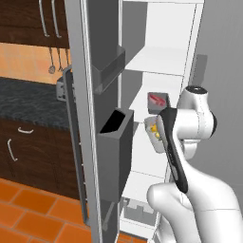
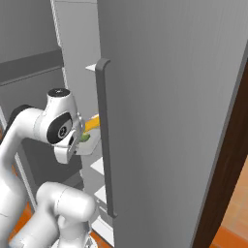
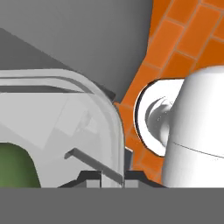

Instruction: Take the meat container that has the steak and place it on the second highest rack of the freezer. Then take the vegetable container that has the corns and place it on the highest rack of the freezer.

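The freezer (image 1: 163,42) stands open, white inside. The meat container (image 1: 158,99), a grey tray with the red steak (image 1: 155,98), rests on the shelf just below the highest rack (image 1: 159,60). Lower and nearer hangs the vegetable container (image 1: 153,131), tilted in front of the shelves, with the yellow corn showing. In the right base view the vegetable container (image 2: 91,138) shows the yellow and green corns beside the hand. In the hand view my gripper (image 3: 113,178) is shut on the wall of the vegetable container (image 3: 87,109), with a green corn (image 3: 15,168) inside.
The open freezer door carries grey bins (image 1: 114,142) close on the left of the arm. The closed fridge door with its long handle (image 2: 104,140) stands on the right. A dark counter (image 1: 28,102) lies beyond the door. A drawer (image 1: 137,211) sits at the freezer's bottom.
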